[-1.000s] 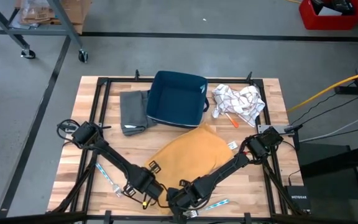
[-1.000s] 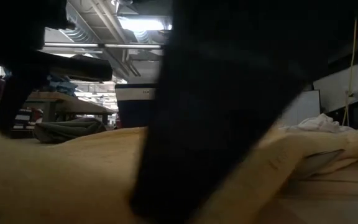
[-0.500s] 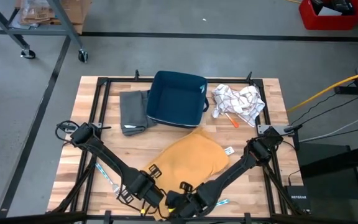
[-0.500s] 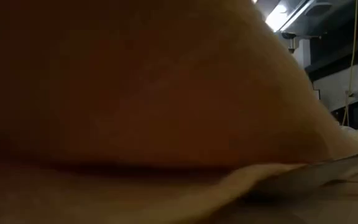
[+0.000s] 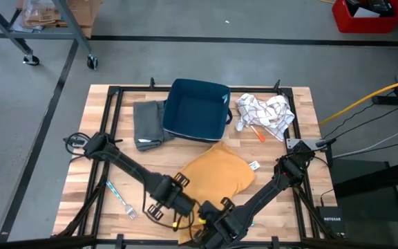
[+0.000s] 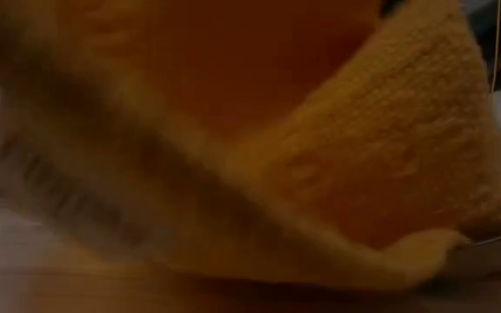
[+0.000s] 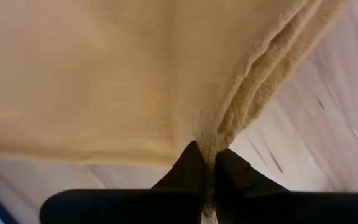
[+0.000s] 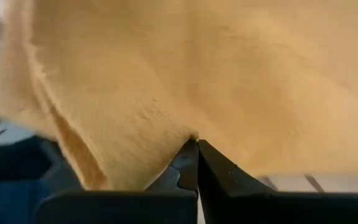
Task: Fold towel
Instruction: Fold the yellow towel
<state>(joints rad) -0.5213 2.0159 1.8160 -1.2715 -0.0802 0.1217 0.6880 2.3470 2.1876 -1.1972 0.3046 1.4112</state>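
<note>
The yellow towel lies in the middle of the table with its far part flat on the wood, and its near edge is raised. My left gripper and my right gripper are both shut on that near edge, side by side close to the table's near edge. In the low view the raised towel fills the picture. In the left wrist view the towel hangs in front of the shut left gripper. The right wrist view shows the same of the right gripper. My left gripper pinches the towel's near edge at a bunched fold between its two fingers, coming from above and pointing down. The cloth there is gathered in more than one layer. That edge is lifted clear while the far part lies on the table. My right gripper pinches the towel's near edge between its two fingertips, slanting down from the near right. The cloth hangs down from the shut fingers and sags slack. This end is lifted off the table.
A dark blue bin stands at the far middle, with a folded grey cloth to its left. At the far right lie a white patterned cloth and an orange tool. A small utensil lies near left.
Both grippers have risen, staying shut on the towel, and have shifted toward the table's right. The right gripper has rolled as it rose. The towel's near edge has come up off the table while its far part has stayed flat.
</note>
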